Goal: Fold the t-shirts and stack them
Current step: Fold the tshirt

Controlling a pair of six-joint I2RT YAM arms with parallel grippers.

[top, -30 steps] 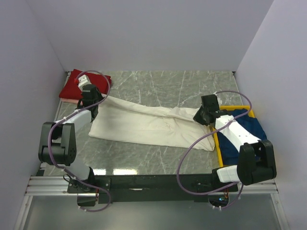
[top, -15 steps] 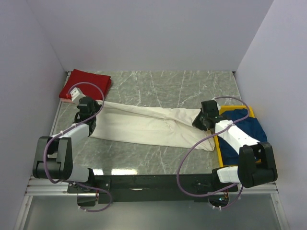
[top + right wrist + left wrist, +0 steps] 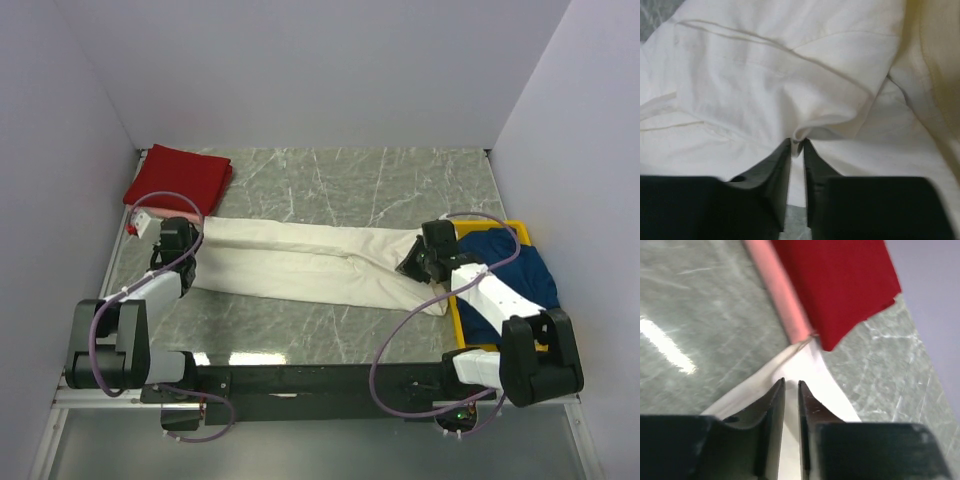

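Across the middle of the counter, from 9 o'clock to 3 o'clock, the cream t-shirt is laid out in a long band. Its 9 o'clock end is met by the left end effector, and its 3 o'clock end by the right end effector. Both pairs of jaws are seen only a thin crack apart over the cloth. Whether any cloth is pinched cannot be told, though a small pucker is seen at the right tips.

For a good fold, the band should be made flat and straight first. Both ends should then be gripped at the edge and moved together.

At 10 o'clock the folded red t-shirt is stacked on the pink t-shirt, right at the cream corner, so the stack could be dragged along. At 4 o'clock the navy t-shirt is kept in the yellow bin. The cream end lies just beside the bin's rim, where it could be caught.
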